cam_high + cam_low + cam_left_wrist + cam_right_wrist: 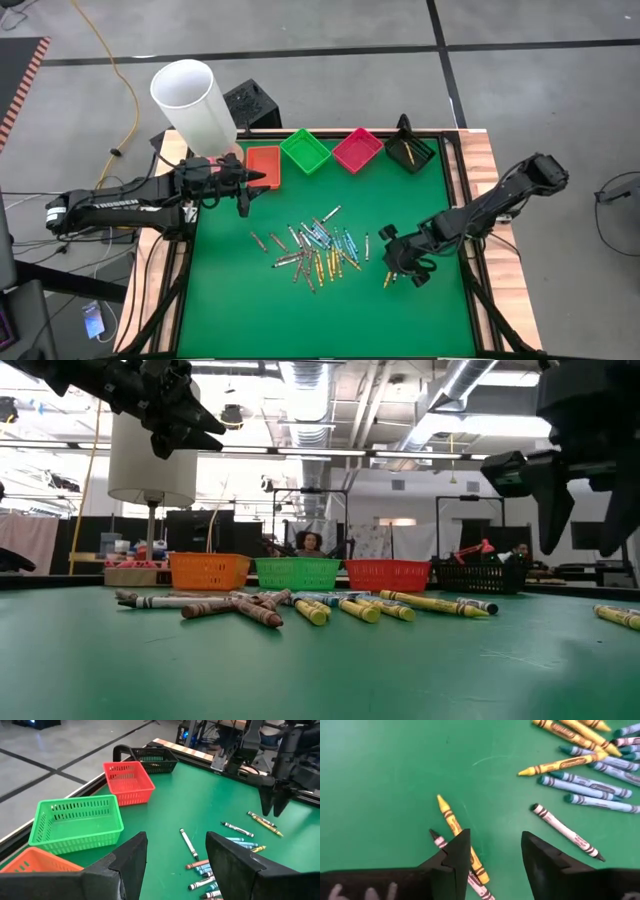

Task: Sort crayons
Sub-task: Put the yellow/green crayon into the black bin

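Note:
Several crayons (315, 250) lie in a loose heap on the green mat, mid-table. A yellow crayon (454, 826) and a white one (440, 843) lie apart to the heap's right. My right gripper (396, 262) hangs open just above these two, fingers slanting down and clear of the mat in the low view (585, 530). One finger (454, 857) covers part of their middles in the right wrist view. My left gripper (245, 197) waits open, raised near the orange tray (263, 165).
Along the far edge stand the orange tray, a green tray (305, 150), a pink-red tray (357, 150) and a black tray (410, 150) holding a yellow crayon. A tall white cylinder (195, 105) stands at the far left corner. Bare mat lies near the front edge.

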Robot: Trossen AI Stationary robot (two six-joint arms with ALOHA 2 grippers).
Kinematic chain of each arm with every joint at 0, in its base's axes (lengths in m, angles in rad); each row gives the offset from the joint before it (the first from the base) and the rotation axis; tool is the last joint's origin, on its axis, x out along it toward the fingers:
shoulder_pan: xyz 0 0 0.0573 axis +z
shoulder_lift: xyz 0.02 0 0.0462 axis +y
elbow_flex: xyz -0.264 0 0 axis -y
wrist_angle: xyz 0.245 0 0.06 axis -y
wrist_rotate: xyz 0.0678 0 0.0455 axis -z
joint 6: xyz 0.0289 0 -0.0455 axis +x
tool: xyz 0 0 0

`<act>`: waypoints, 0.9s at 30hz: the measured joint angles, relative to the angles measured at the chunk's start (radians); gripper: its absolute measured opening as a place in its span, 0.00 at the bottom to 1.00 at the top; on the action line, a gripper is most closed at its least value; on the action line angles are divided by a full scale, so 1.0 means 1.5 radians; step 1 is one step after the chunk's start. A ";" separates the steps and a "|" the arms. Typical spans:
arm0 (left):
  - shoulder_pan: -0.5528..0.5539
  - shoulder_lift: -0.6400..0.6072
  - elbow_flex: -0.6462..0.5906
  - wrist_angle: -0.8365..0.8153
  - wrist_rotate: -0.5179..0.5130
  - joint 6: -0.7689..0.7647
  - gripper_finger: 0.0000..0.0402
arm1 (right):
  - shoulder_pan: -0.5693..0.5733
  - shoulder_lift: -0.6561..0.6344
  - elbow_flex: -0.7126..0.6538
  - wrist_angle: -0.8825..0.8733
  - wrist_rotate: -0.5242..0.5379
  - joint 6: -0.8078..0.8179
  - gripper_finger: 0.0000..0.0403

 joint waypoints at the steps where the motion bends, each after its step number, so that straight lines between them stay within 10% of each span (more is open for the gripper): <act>1: -0.001 0.000 0.000 0.000 0.000 -0.006 0.48 | 0.000 0.009 0.000 0.006 0.000 -0.008 0.44; 19: -0.039 0.000 0.000 0.000 0.033 0.016 0.48 | 0.037 0.147 0.024 0.050 0.027 -0.052 0.44; 27: -0.041 0.000 -0.007 0.012 0.029 -0.031 0.48 | 0.040 0.120 0.147 -0.063 0.148 0.323 0.44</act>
